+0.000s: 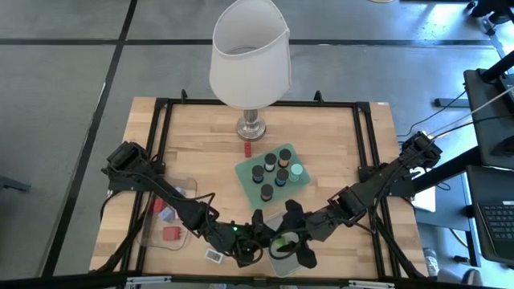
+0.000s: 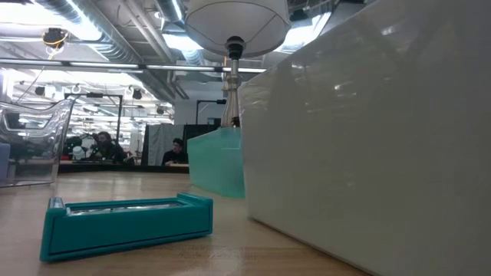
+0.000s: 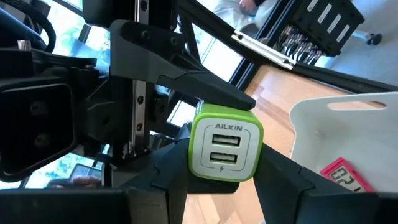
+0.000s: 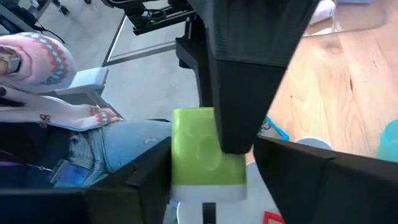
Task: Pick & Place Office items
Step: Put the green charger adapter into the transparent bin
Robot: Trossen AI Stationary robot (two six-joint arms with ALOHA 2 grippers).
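- Pale wooden desk [image 1: 201, 144] with black frame; white-shaded lamp [image 1: 249, 56] standing at far middle.
- Both arms meeting at near edge, fingers facing each other over a pale grey tray [image 1: 283, 261].
- Green-and-white USB charger block [image 3: 224, 143] caught between left gripper [image 3: 217, 186] fingers, closed on its sides, two ports facing the wrist camera.
- Right gripper [image 4: 214, 168] around the same green block [image 4: 205, 155] from the opposite side; one dark finger [image 4: 242, 68] of the other arm across its face. Right fingers set just beside the block; contact cannot be told.
- Block held off the desk, above the near tray.
- Mint-green tray [image 1: 271, 172] mid-desk, holding short cylinders [image 1: 270, 158] with dark tops, one with a mint top.
- Small red block [image 1: 248, 148] near lamp base.
- Clear bin [image 1: 165, 213] at left with red pieces [image 1: 171, 234] inside.
- Flat teal rectangle [image 2: 126, 222] lying on desk close to the low camera.
- Person in patterned sleeve and jeans [image 4: 56, 118] beyond desk edge.
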